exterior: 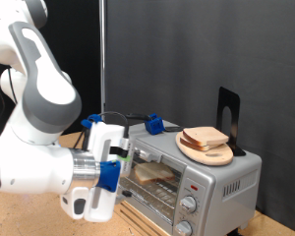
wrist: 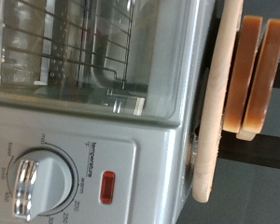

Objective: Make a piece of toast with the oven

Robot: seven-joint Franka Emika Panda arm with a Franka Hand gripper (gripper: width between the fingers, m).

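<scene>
Exterior view: we see the end effector just beside the oven door, a bread slice inside; we cannot tell its opening.

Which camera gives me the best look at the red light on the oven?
The wrist view. The red light fills a clear patch of the oven's front panel, beside a round knob. In the exterior view the oven appears whole, but the light is only a small red mark there.

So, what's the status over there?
Jaws open at oven door. Toast inside, behind glass. Bread stack on plate atop oven, clear of jaws.
</scene>
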